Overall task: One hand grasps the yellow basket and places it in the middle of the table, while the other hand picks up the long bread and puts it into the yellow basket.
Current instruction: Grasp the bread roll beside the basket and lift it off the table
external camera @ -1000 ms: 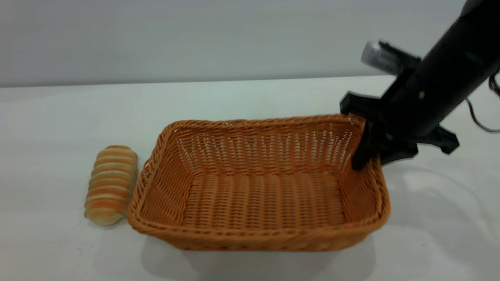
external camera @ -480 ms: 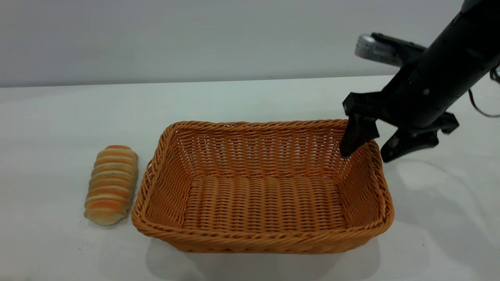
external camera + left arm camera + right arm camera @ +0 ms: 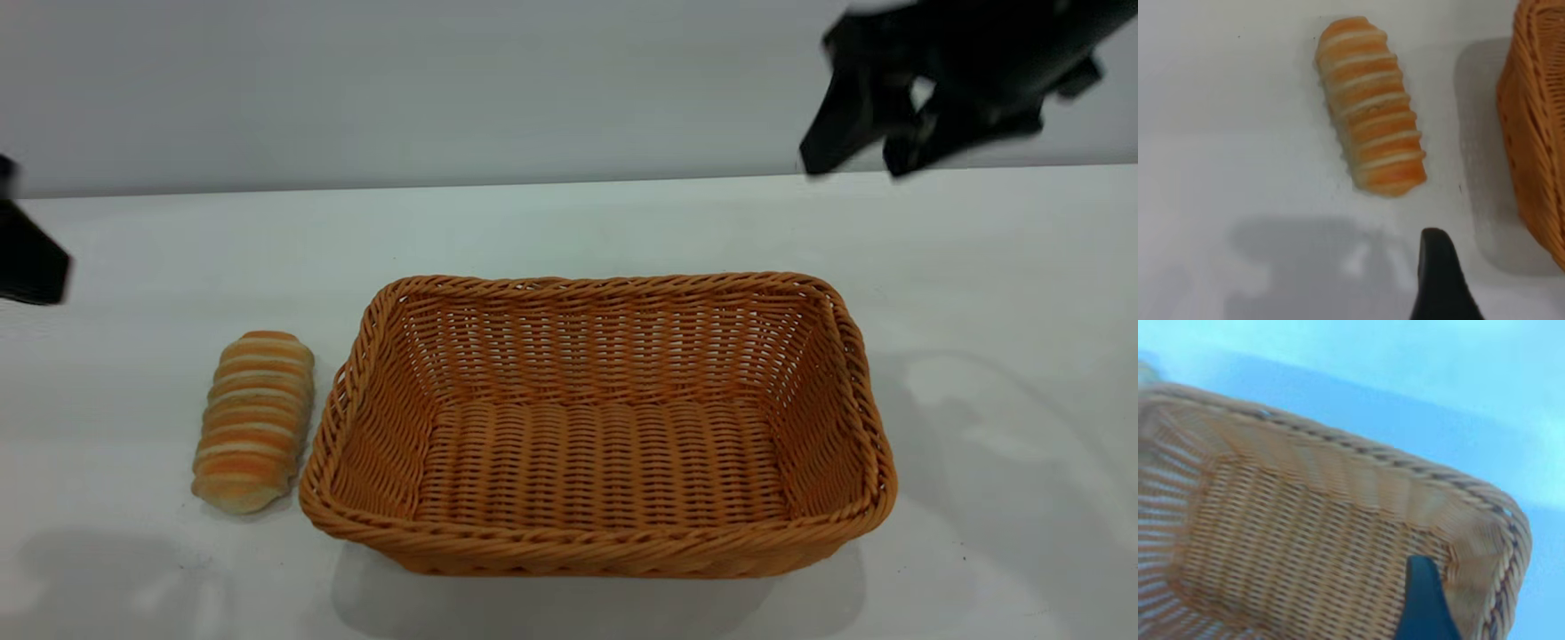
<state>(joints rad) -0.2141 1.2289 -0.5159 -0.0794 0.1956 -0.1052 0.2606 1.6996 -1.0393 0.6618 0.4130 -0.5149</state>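
The bread [image 3: 253, 421] lies just beside the basket [image 3: 597, 560], its long axis running from the near edge to the far. The left gripper [image 3: 31, 262], at the left edge, is nearer it; whether it is open I cannot tell. The right gripper [image 3: 858, 149] hangs spread and empty above the far right corner.

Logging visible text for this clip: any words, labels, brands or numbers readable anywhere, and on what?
None can be read in any view.
The yellow basket: plain weave, no label.
The long bread: only stripes, no wrapper or tag.
The table: bare white, a few dark specks.
The right gripper, raised above the table's far right, and the left gripper at the left edge: plain black, no markings visible.
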